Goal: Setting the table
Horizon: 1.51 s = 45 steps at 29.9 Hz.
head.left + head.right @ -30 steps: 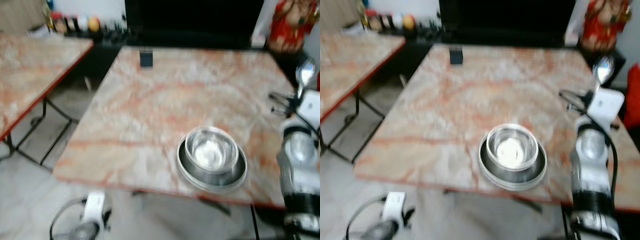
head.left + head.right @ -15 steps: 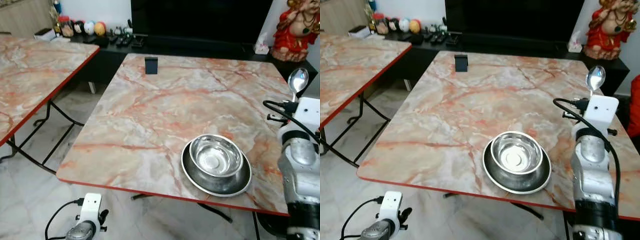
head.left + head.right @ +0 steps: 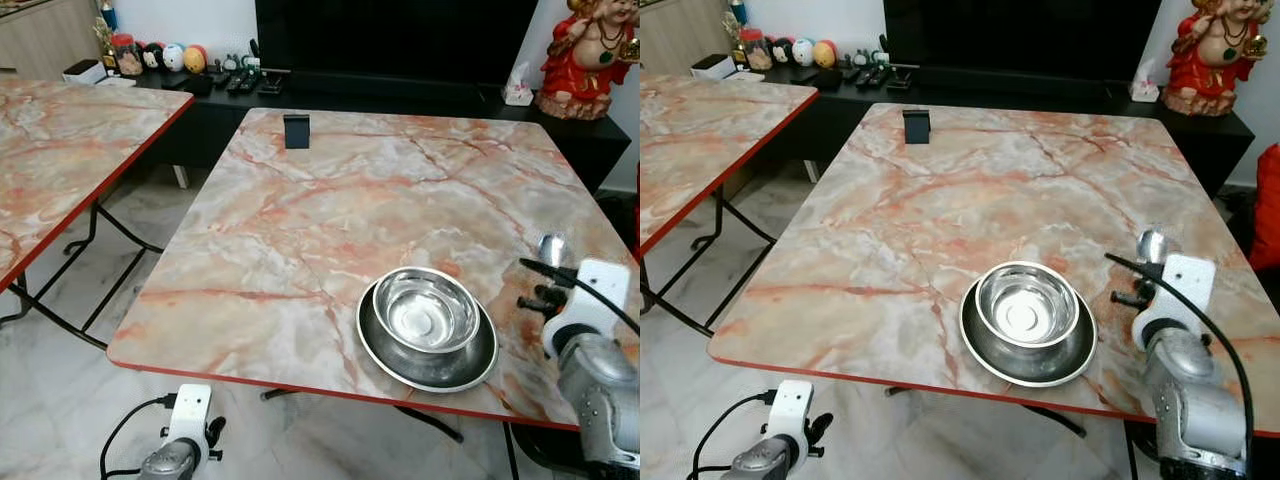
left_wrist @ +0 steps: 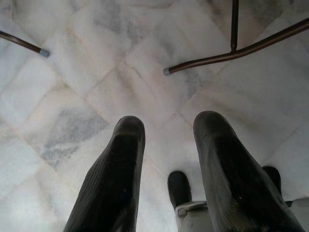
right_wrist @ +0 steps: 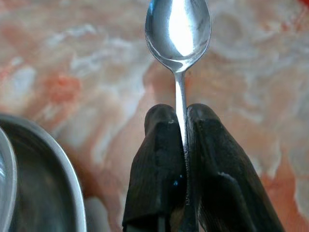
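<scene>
Where the head camera looks down on the marble surface [image 3: 330, 220], a steel bowl [image 3: 425, 310] sits nested in a steel plate [image 3: 428, 345] near the front edge. Just to the right of the plate, the right tool [image 3: 1152, 270] holds a spoon [image 3: 1152, 245] with its bowl end pointing away from the robot, low over the surface but not touching it. A small dark block [image 3: 296, 131] stands at the far side, and a second table [image 3: 60, 150] lies off to the left.

Left wrist view — the left tool [image 4: 166, 159] hangs idle over the tiled floor [image 4: 96, 72], its fingers [image 4: 118, 169] parted with nothing between them.

Right wrist view — the two fingers [image 5: 161, 159] are closed narrowly on the spoon's thin handle, the polished bowl of the spoon projecting beyond them above the marble, the plate's rim [image 5: 58, 159] beside.

The spoon is judged light, rigid and slick; a hold on the flat handle, as shown, suits it, though polished steel may swivel between the pads. Laying it flat beside the plate appears to be the step in hand.
</scene>
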### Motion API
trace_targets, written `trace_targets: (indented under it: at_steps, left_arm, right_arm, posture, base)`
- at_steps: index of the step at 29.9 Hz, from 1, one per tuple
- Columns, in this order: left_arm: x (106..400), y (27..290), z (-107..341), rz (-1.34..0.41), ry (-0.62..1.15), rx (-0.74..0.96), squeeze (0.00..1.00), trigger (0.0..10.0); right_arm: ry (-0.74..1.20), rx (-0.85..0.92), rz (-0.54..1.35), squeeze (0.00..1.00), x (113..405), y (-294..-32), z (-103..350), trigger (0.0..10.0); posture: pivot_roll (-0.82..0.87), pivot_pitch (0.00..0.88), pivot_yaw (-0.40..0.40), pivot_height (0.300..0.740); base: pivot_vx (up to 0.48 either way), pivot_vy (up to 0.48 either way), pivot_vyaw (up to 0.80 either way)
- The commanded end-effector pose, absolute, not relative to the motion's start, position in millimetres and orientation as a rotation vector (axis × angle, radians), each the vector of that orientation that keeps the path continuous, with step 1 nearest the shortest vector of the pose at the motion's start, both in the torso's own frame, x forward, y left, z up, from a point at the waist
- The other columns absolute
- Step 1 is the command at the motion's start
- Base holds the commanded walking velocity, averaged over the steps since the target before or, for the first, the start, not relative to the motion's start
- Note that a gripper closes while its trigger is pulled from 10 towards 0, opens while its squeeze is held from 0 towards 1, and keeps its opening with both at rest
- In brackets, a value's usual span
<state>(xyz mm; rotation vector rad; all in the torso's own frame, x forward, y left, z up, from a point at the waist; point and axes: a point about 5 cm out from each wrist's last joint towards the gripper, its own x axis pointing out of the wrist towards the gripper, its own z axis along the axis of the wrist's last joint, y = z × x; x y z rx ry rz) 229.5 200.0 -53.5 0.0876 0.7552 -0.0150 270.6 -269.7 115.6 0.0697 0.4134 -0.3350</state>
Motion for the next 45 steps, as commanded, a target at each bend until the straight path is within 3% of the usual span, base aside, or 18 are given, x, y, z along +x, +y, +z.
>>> trace_targets:
  at_steps: [1, 16, 27, 45]
  left_arm:
    - [228, 200, -55, -0.023, 0.778, 0.096, 0.0, 10.0]
    - [225, 200, -57, -0.023, 0.788, 0.092, 0.0, 10.0]
    - [226, 199, -57, -0.029, 0.786, 0.091, 0.0, 10.0]
    - [224, 200, -58, -0.027, 0.795, 0.092, 0.0, 10.0]
  right_arm:
    - [0.455, 0.09, -0.338, 0.0, 269, -271, 110, 10.0]
    - [0.591, 0.045, -0.246, 0.0, 260, -265, 84, 10.0]
    - [0.598, 0.02, -0.279, 0.0, 255, -275, 84, 10.0]
    - [0.597, 0.038, -0.25, 0.0, 258, -267, 79, 10.0]
  posture:
    - [-0.01, 0.0, -0.029, 0.74]
    - [-0.01, 0.0, -0.028, 0.74]
    - [-0.01, 0.0, -0.026, 0.74]
    - [0.0, 0.0, -0.028, 0.74]
  base:
    - [0.0, 0.0, 0.0]
    - [0.0, 0.0, 0.0]
    - [0.0, 0.0, 0.0]
    - [0.0, 0.0, 0.0]
